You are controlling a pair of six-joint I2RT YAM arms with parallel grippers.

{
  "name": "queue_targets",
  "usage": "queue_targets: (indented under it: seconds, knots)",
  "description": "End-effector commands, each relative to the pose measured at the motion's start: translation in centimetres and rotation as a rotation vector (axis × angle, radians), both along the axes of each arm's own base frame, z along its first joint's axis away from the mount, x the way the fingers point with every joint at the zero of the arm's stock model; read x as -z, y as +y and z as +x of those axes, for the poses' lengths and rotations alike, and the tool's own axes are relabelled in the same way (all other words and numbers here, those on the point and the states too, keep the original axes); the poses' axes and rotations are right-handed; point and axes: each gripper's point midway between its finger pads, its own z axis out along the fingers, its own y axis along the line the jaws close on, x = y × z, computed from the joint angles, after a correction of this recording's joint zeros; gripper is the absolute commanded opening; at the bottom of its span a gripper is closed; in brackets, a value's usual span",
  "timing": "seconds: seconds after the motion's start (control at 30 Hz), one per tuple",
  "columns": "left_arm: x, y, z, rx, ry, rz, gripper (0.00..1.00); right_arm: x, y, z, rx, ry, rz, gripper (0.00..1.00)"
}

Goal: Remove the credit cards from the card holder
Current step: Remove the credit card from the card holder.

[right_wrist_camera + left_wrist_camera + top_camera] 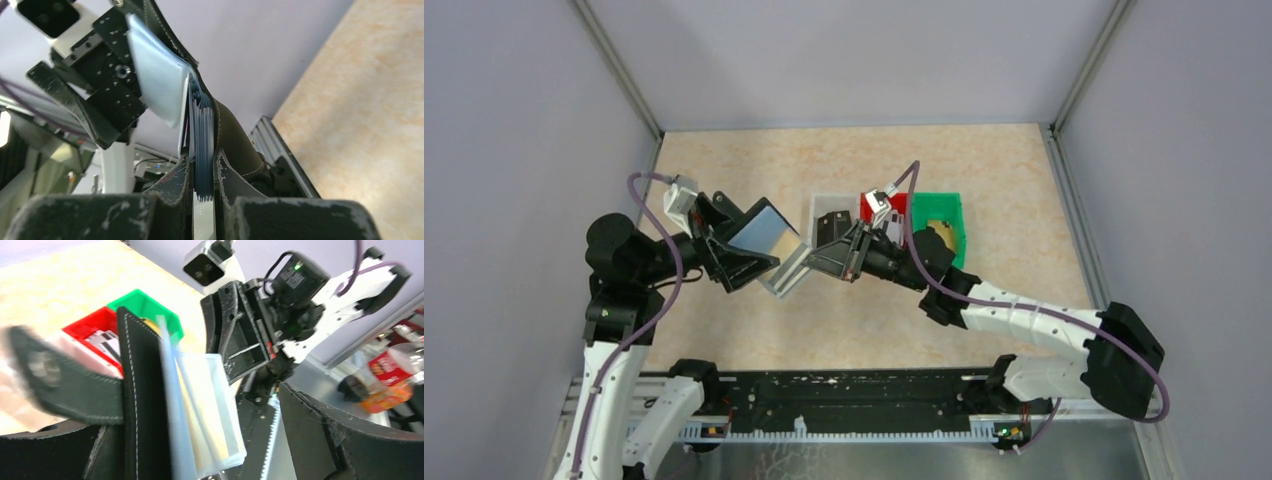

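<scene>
The left gripper (746,250) has its matte black fingers spread wide. Between them is the card holder (762,228), held over the speckled beige table (724,170). It is stitched black leather with a rounded strap and glossy grey-blue sleeves fanned open. A tan sliver inside one clear sleeve may be a credit card (192,425). The right gripper (202,182) is clamped on the layered sleeve edges. Behind it sit a boxy red bin (896,203) and a green bin (944,215).

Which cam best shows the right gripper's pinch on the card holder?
Right wrist: right gripper pinching the card holder by its grey-blue slot stack, close-up. Top external shows the holder small, from above; left wrist shows its black flap and clear sleeves, blurred, pinch unclear.
</scene>
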Motion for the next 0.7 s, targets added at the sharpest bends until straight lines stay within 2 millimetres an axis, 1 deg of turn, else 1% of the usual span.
queue_targets:
  seconds: [0.0,0.03,0.07,0.17,0.23,0.3,0.37,0.4,0.53,0.67]
  knots:
    - [0.9,0.7,0.5,-0.041,-0.198,0.114,0.99,-3.9,-1.6,0.6,0.109,-0.031,-0.044,0.0]
    - [1.2,0.8,0.3,-0.033,-0.232,0.122,0.99,-3.8,-1.7,0.8,0.122,-0.026,-0.061,0.0]
    - [1.8,0.6,-0.3,-0.002,-0.261,0.131,0.99,-3.7,-1.8,0.8,0.132,-0.03,-0.077,0.0]
    - [2.9,0.7,-1.1,0.021,-0.379,0.163,0.99,-3.6,-1.6,1.0,0.161,-0.047,-0.143,0.0]
    - [3.2,1.2,-0.6,-0.02,-0.48,0.209,0.99,-3.3,-1.1,1.3,0.186,-0.059,-0.222,0.0]
    - [3.3,1.9,-0.2,-0.069,-0.605,0.261,0.99,-2.6,-0.7,1.7,0.226,-0.085,-0.331,0.0]
    - [3.4,2.4,0.4,-0.122,-0.693,0.293,0.99,-2.1,-0.4,2.0,0.28,-0.14,-0.453,0.0]
    - [3.5,2.6,0.5,-0.138,-0.73,0.301,0.99,-2.3,-0.3,2.0,0.309,-0.166,-0.508,0.0]
    - [4.4,2.6,0.1,-0.128,-0.817,0.318,0.99,-2.0,1.0,1.9,0.353,-0.256,-0.651,0.0]
    - [5.2,2.9,0.1,-0.148,-0.875,0.345,0.99,-2.1,2.5,1.4,0.358,-0.317,-0.702,0.0]
